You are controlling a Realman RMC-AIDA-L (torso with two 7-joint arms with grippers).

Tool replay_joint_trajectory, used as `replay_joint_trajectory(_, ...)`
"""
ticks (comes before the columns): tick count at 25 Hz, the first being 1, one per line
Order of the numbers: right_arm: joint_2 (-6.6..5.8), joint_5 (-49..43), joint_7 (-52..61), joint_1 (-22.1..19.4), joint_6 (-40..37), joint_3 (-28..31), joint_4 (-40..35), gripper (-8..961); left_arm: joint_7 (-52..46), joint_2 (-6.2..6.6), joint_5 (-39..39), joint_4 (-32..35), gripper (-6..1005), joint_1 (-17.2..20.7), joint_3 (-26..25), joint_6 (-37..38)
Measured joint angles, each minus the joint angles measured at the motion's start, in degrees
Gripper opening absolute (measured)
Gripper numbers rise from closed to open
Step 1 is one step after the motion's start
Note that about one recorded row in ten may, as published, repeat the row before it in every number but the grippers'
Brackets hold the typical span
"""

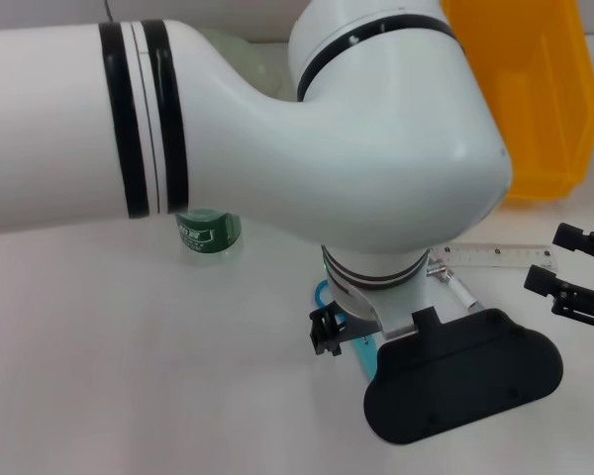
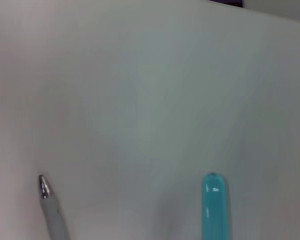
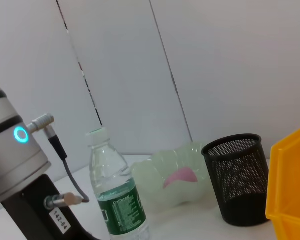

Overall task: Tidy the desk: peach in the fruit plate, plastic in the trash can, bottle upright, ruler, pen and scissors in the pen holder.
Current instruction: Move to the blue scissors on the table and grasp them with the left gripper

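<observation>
**Left arm low over the scissors and pen; peach already in the fruit plate**

The scissors (image 1: 339,327), teal-handled, lie on the white desk (image 1: 99,346) just under the left arm's wrist, mostly hidden by it; the left wrist view shows one rounded teal blade-end tip (image 2: 213,200) and, well apart from it, the silver tip of the pen (image 2: 46,192). In the head view the pen (image 1: 453,287) pokes out at about 3 o'clock from the scissors, touching or just beside the clear ruler (image 1: 495,257), which lies flat farther toward 2 o'clock.

The left gripper (image 1: 329,332) sits right at the scissors, but whether its fingers are parted or hold anything cannot be told. The right gripper (image 1: 574,279) hovers at 3 o'clock beyond the ruler, fingers spread, holding nothing.

The water bottle (image 3: 115,195) stands upright with its cap on. Beside it, the peach (image 3: 181,177) rests in the translucent fruit plate (image 3: 155,175). The black mesh pen holder (image 3: 237,180) stands next to the plate, and the orange trash can (image 1: 535,89) lies at 1 o'clock.
</observation>
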Motion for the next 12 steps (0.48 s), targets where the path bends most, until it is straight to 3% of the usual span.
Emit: replay_joint_trajectory(12, 0.00, 0.00, 0.03, 0.72, -0.05, -0.04, 1.65, 827, -0.37, 0.00, 0.00, -1.10, 726, -0.12, 2.16, -1.46)
